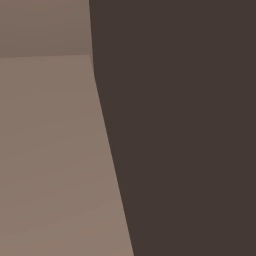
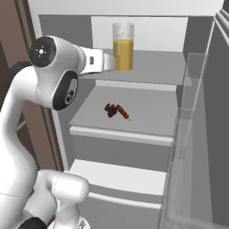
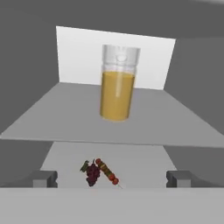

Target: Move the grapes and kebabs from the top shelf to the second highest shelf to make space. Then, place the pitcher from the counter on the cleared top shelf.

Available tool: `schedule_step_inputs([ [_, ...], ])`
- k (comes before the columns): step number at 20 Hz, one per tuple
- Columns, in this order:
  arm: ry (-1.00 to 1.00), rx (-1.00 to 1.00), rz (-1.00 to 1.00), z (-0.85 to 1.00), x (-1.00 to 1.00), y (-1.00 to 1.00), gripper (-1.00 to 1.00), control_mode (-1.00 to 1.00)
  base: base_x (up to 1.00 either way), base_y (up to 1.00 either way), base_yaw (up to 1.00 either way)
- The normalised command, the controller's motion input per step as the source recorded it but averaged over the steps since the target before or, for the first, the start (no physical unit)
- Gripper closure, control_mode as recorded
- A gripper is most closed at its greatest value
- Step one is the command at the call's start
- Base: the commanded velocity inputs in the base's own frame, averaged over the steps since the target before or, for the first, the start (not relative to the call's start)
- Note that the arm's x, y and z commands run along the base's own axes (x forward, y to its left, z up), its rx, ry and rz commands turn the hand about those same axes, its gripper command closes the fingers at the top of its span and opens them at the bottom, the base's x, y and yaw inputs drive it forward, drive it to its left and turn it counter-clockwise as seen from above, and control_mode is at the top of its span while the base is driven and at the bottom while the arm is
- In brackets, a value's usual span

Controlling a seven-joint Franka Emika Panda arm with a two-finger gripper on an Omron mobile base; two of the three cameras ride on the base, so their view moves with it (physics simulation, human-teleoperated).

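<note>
Stood upright on the top shelf [image 2: 156,71], near the middle and toward the front: the pitcher [image 3: 117,85], straight ahead of the gripper [image 3: 111,178]. Jaws wide apart, holding nothing. Grapes [image 2: 111,110] and kebabs [image 2: 122,111] side by side mid second highest shelf [image 2: 147,114].

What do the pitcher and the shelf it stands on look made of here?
The pitcher looks like clear glass or plastic: the white back wall shows through its upper part, and orange liquid fills the rest. The top shelf is a flat, matte light-grey slab with no gloss, so plastic or painted metal; the render leaves it open.
</note>
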Motion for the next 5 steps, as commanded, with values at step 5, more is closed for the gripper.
schedule_step_inputs([
  [5, 0.07, 0.0, 0.0, -0.34, -0.99, 0.27, -1.0, -1.0, 0.0, 0.0, 0.0],
])
